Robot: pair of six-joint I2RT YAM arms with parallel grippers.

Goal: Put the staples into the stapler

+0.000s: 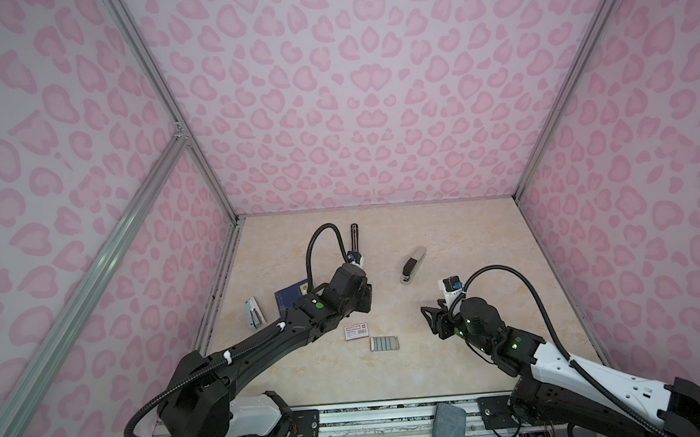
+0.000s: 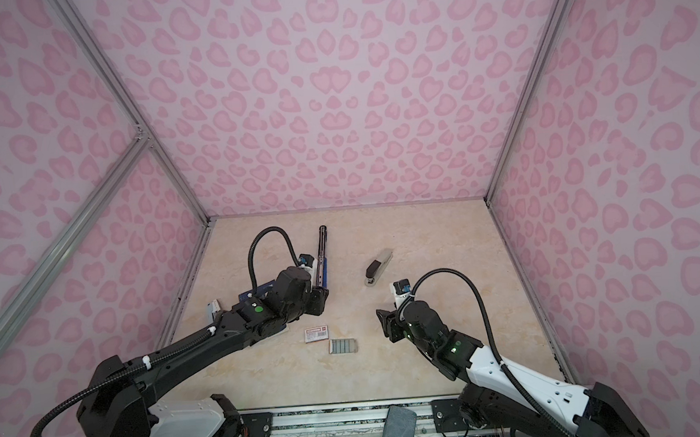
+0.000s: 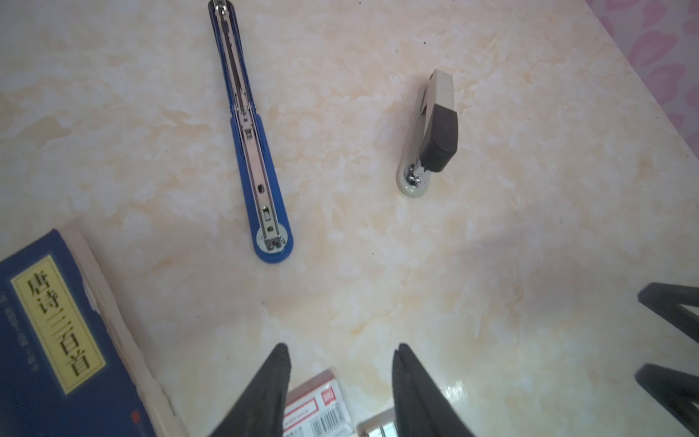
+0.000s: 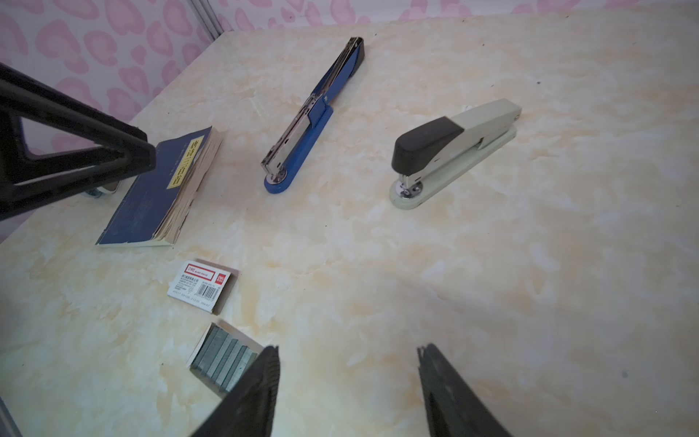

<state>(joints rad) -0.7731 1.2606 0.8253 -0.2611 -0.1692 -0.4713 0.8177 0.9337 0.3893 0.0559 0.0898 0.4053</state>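
The right gripper [image 4: 348, 352] had its fingers apart and empty, and so had the left gripper [image 3: 340, 359]. In a top view the staples [image 1: 383, 343] lay in their tray [image 1: 396, 343] at lower centre, between both grippers, the tray's long side left to right; neither arm seemed clearly nearer. The opened blue stapler [image 1: 355, 238] lay higher, at mid-frame.

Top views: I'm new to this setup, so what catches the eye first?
The blue stapler lies unfolded flat toward the back of the table, with a closed grey stapler to its right. Nearer the front, a tray of staples lies beside its box.
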